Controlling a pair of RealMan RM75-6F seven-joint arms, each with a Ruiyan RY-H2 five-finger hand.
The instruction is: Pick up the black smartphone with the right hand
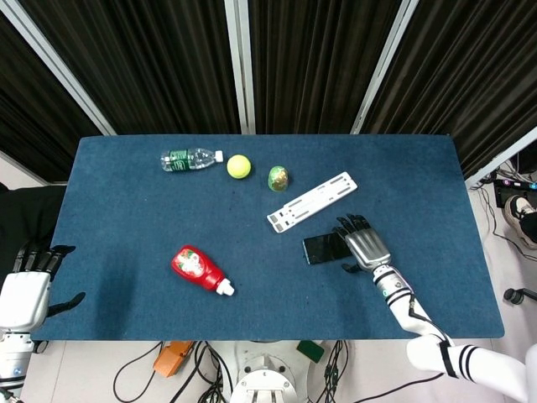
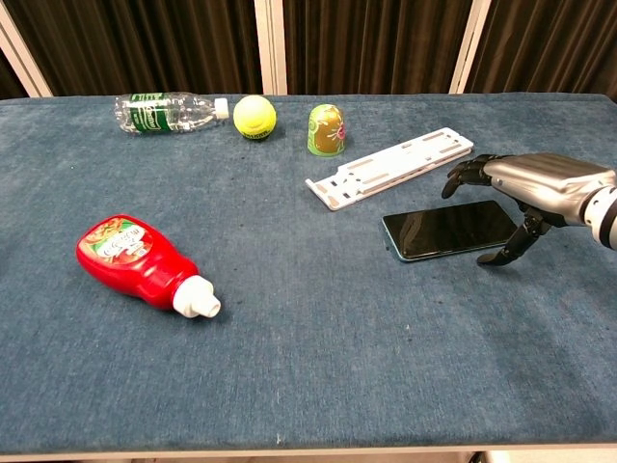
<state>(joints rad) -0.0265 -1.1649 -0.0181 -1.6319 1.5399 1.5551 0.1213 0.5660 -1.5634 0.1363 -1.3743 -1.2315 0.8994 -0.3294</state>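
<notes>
The black smartphone (image 2: 451, 230) lies flat on the table (image 2: 337, 367), at 4 o'clock from the centre, and the right hand (image 2: 525, 198) hovers over its right end, fingers spread, holding nothing, so the grasp and lift are not yet done.

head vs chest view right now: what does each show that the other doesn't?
Head view only: the left robot hand off the table's near-left corner, open and holding nothing, plus cables on the floor.

Chest view only: the thumb of the right robot hand reaching down past the black smartphone's near edge, fingers spread above its far end.

Both: the right robot hand over the phone's right end, the white bracket, red squeeze bottle, water bottle, tennis ball and green egg-shaped object.
</notes>
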